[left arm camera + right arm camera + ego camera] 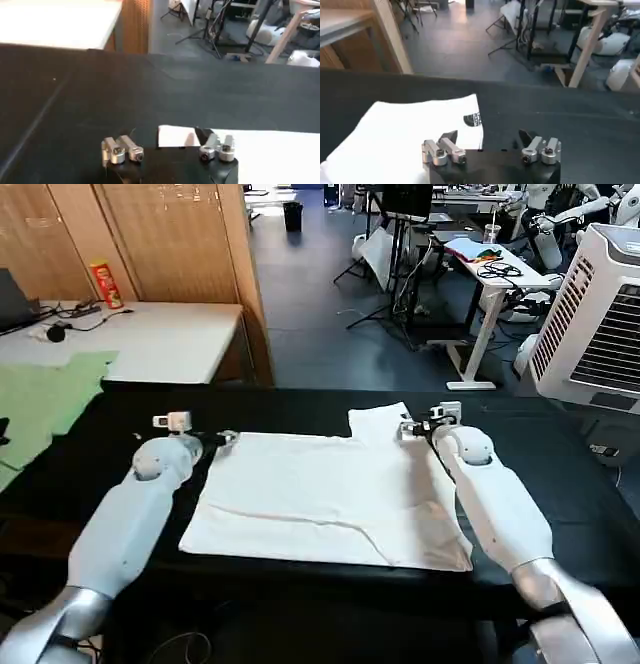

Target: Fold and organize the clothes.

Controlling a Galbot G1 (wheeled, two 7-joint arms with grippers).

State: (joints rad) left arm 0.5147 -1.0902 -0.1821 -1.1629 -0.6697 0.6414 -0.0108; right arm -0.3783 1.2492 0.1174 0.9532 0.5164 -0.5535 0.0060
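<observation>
i see a black table point(560, 434) carrying everything in front of me. a white t-shirt point(320, 494) lies flat on it, spread between my two grippers. its far left corner sits right at the left gripper point(222, 438), whose fingers stand apart, and its far right part, with a sleeve folded up, sits beside the right gripper point(412, 427), fingers also apart. in the right wrist view a small black print point(472, 119) shows at the shirt's edge just ahead of that gripper. a pale green cloth point(40, 399) lies well off to the left of the left gripper.
</observation>
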